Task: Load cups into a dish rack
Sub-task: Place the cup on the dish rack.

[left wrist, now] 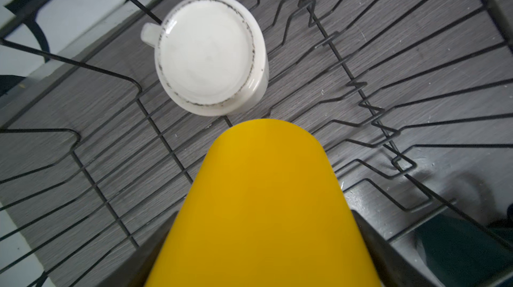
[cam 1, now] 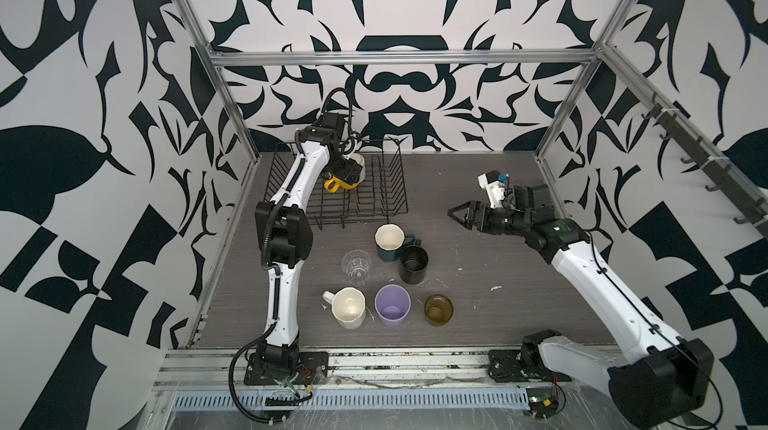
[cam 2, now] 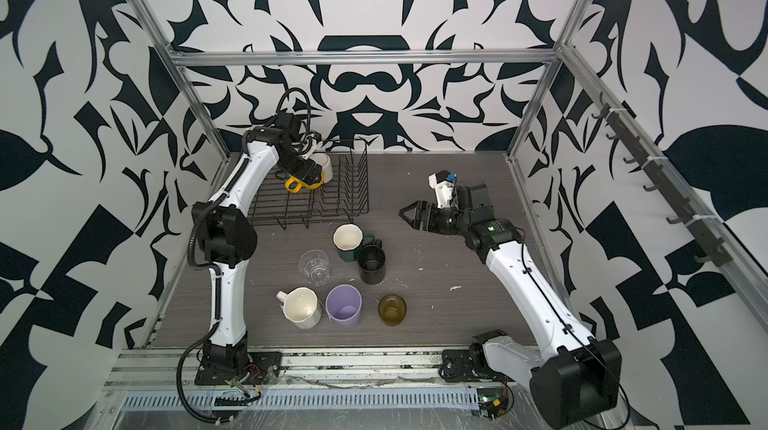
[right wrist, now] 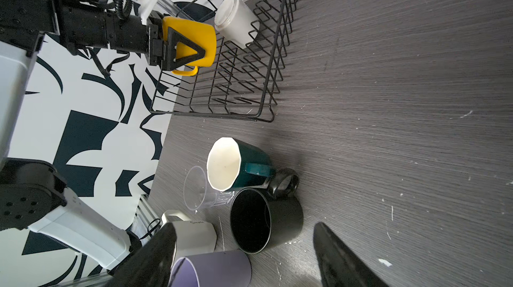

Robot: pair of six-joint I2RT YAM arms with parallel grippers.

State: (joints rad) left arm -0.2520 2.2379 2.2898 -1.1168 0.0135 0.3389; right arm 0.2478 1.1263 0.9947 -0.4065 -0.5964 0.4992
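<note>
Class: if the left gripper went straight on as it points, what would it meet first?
Probably the dish rack's wire floor: the yellow mug in the left gripper would touch it first. The upturned white mug sits close by; depth is unclear.

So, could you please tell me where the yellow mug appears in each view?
Top view: yellow mug over the dish rack, left of centre.
Top view: same place.
Left wrist: close up, filling the foreground.
Right wrist: held side-on by the left gripper, above the rack.
Shared landmark: the upturned white mug beside it in the rack.
</note>
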